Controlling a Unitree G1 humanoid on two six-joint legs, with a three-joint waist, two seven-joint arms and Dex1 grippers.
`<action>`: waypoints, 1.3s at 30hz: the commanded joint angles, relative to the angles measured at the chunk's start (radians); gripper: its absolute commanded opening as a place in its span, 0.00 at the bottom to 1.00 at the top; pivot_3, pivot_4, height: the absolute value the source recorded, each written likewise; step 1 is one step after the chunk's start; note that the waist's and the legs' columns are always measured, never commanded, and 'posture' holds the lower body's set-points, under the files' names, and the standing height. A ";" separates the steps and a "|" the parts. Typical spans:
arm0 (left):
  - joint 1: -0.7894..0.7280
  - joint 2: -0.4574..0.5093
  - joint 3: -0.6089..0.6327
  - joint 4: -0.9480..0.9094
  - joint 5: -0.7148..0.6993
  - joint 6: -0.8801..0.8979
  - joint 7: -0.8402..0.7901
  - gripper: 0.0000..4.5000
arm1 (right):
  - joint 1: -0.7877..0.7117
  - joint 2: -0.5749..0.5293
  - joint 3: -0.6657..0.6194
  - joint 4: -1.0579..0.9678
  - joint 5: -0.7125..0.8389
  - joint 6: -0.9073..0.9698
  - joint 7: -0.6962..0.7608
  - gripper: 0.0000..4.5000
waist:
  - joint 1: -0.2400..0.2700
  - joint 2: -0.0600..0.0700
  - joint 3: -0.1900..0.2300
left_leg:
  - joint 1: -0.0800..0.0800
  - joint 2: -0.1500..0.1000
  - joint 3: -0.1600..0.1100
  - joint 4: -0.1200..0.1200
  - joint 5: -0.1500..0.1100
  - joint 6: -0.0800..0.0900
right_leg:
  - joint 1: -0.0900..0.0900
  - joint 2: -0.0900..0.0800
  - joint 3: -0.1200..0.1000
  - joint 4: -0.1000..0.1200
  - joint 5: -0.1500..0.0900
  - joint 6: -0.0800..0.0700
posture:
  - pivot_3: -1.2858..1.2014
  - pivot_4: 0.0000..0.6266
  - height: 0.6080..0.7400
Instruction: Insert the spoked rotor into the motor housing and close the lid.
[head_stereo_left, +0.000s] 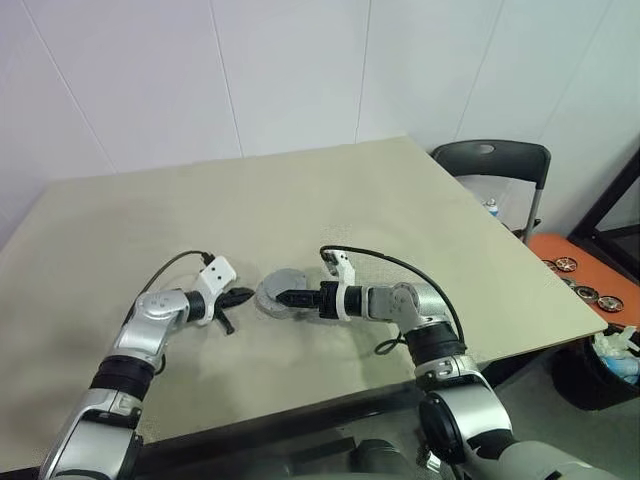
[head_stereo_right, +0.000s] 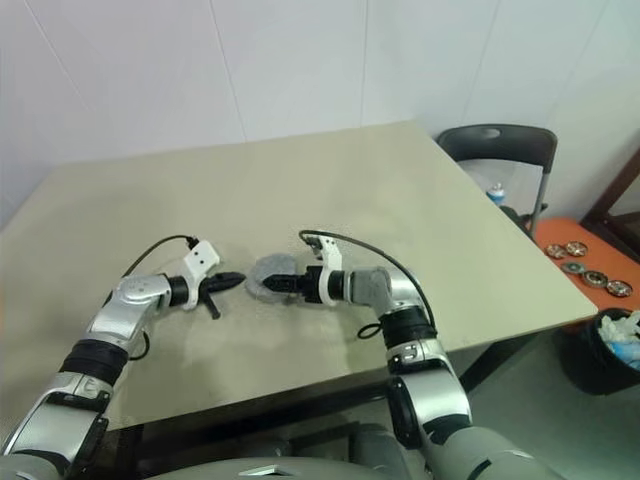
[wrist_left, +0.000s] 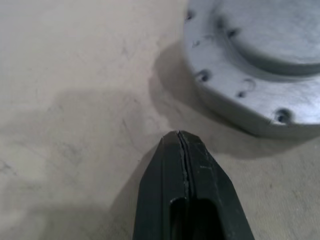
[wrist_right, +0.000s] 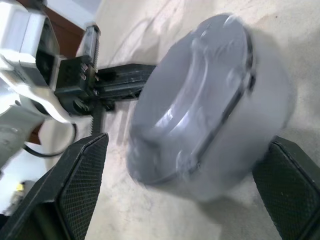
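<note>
From my head view, the grey lid (head_stereo_left: 280, 292) sits on the beige bench (head_stereo_left: 400, 200), between my grippers. My left wrist view shows my left jaws pressed closed, empty, beside its smooth metal rim with small holes. In my right wrist view, my wide-open right jaws straddle it; closing crookedly could push the lid askew.

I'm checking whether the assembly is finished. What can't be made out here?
- Spoked rotor and coils: the lid lies by itself on the bench in the head views.
- Lid surface: blurred in the right wrist view.
- Right gripper contact with the lid: unclear.
- Lid: cut off by the frame edge.
</note>
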 joint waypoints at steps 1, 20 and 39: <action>-0.015 -0.006 0.026 -0.008 -0.002 -0.018 0.011 0.00 | -0.036 0.013 -0.021 0.028 0.027 -0.017 0.000 0.99 | 0.000 0.000 0.000 | 0.000 0.000 0.000 0.000 0.000 0.000 | 0.000 0.000 0.000 0.000 0.000 0.000 | 0.52 0.00 1.00; -0.048 -0.068 0.108 0.012 -0.045 -0.044 0.114 0.00 | -0.034 0.021 -0.073 0.014 0.073 -0.045 -0.042 0.46 | -0.003 0.001 0.001 | -0.002 0.000 0.000 0.000 0.000 0.000 | -0.001 0.000 0.000 0.000 0.000 0.000 | 0.52 0.00 1.00; 0.055 -0.446 0.566 -0.296 -0.846 0.619 0.288 0.42 | -0.105 0.140 -0.367 0.081 0.283 -0.214 -0.140 0.46 | -0.003 -0.002 0.003 | -0.012 -0.001 0.001 0.002 0.000 0.000 | -0.011 -0.001 0.000 0.001 0.000 0.000 | 0.52 0.00 1.00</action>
